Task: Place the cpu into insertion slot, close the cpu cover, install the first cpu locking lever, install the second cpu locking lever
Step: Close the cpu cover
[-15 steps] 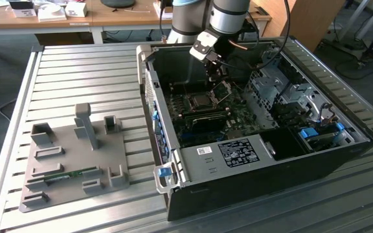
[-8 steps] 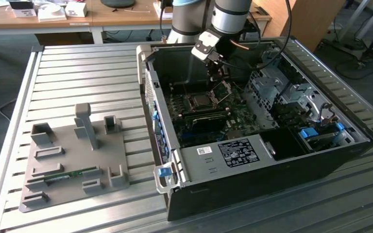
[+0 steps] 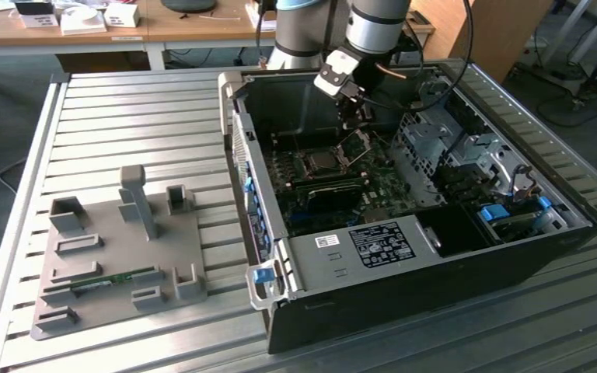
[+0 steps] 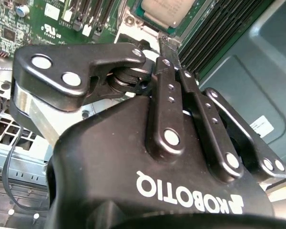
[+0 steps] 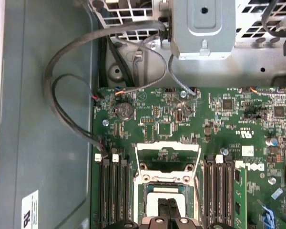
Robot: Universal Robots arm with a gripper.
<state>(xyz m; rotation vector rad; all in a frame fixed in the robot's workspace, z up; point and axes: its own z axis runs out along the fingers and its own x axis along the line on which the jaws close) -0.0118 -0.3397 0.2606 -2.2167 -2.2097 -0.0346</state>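
The cpu [image 5: 152, 194] lies flat in the insertion slot [image 5: 142, 202] on the green board, its grey top also visible in the second wrist view [image 4: 168, 10] and in the exterior view [image 3: 322, 162]. The cpu cover [image 5: 167, 146] is swung open, away from the slot, and stands up as a silver frame [image 3: 357, 143]. My gripper [image 5: 168, 210] hangs just above the cpu's edge with its fingers [image 4: 165, 71] pressed together and nothing between them. In the exterior view the gripper [image 3: 359, 122] reaches down into the open computer case.
Black memory slots [image 5: 113, 191] flank the socket on both sides. Grey cables [image 5: 62, 95] loop along the case wall, and a metal drive cage [image 5: 202, 28] sits beyond the board. On the exterior view's left, a grey fixture plate [image 3: 122, 256] holds a memory stick [image 3: 112, 280].
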